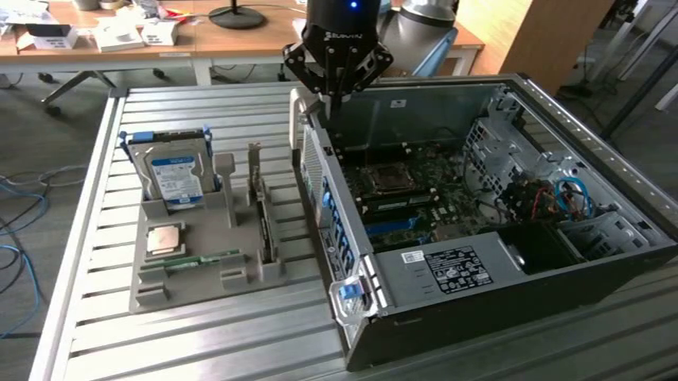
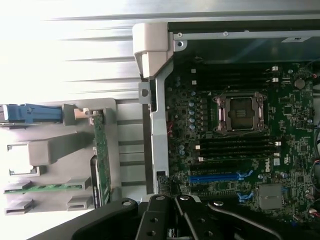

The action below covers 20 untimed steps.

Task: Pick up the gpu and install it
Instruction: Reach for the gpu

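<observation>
The gpu (image 1: 260,208) stands on edge in a slot of the grey parts holder (image 1: 202,286), at the exterior view's left of the open computer case (image 1: 445,278). In the wrist view the gpu (image 2: 102,160) shows edge-on as a thin green strip. My gripper (image 1: 336,101) hangs over the case's back left corner, above and behind the gpu and apart from it. Its fingers are shut with nothing between them. The wrist view shows the gripper (image 2: 172,196) at the case wall, beside the motherboard (image 2: 240,125) and its blue slot (image 2: 215,177).
The holder also carries a silver hard drive (image 1: 175,176) with a blue-white label, a square processor (image 1: 167,238) and a green memory stick (image 1: 196,260). The slatted metal table (image 1: 159,349) lies around them. A wooden desk (image 1: 159,36) with boxes stands behind.
</observation>
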Each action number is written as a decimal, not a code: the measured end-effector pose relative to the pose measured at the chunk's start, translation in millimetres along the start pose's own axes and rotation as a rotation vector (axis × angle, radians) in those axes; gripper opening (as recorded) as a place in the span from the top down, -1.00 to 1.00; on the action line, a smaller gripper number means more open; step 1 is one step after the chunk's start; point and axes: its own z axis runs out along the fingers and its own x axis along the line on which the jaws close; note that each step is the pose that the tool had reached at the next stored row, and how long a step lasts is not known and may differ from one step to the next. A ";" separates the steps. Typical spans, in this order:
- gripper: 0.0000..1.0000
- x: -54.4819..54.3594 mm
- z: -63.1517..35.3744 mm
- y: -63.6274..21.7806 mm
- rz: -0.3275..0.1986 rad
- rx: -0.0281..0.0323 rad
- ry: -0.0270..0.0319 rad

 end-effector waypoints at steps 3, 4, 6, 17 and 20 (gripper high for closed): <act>0.79 4.9 -0.1 -0.4 0.000 0.0000 0.0000; 0.79 6.4 -0.1 -0.5 0.000 0.0000 0.0000; 0.79 9.4 -0.2 -0.7 0.000 0.0000 0.0001; 0.79 26.3 -0.5 -2.0 0.000 0.0000 0.0000; 0.79 32.1 -0.6 -2.4 0.000 0.0001 0.0001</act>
